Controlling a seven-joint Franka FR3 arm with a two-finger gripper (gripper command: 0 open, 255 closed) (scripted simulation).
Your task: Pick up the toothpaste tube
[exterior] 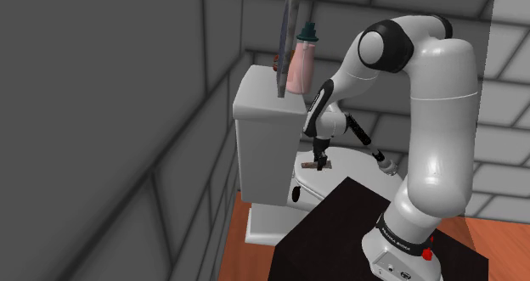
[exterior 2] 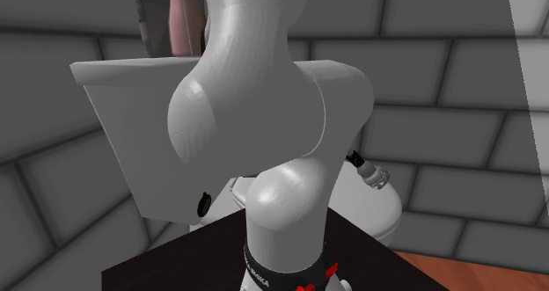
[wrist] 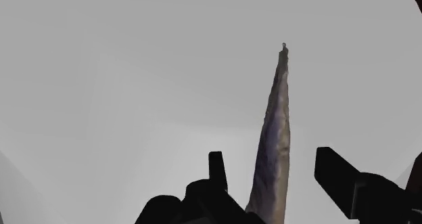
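The toothpaste tube (wrist: pixel 278 114) is a long, thin, grey-brown mottled tube lying flat on the white toilet lid (wrist: pixel 135 87). It runs away from the hand, its near end between the fingers. My gripper (wrist: pixel 270 158) is open: the two black fingers stand either side of the tube with a gap on each side. In the shoulder view the gripper (exterior: pixel 320 162) points down onto the lid (exterior: pixel 340 171) beside the tank, with a brownish bit of the tube (exterior: pixel 329 165) at its tips.
The white toilet tank (exterior: pixel 263 109) rises just left of the gripper. On it stand a pink bottle with a dark teal cap (exterior: pixel 301 63) and a thin grey leaning panel (exterior: pixel 288 42). Grey tiled walls close in. The black stand (exterior: pixel 340 237) sits on reddish floor.
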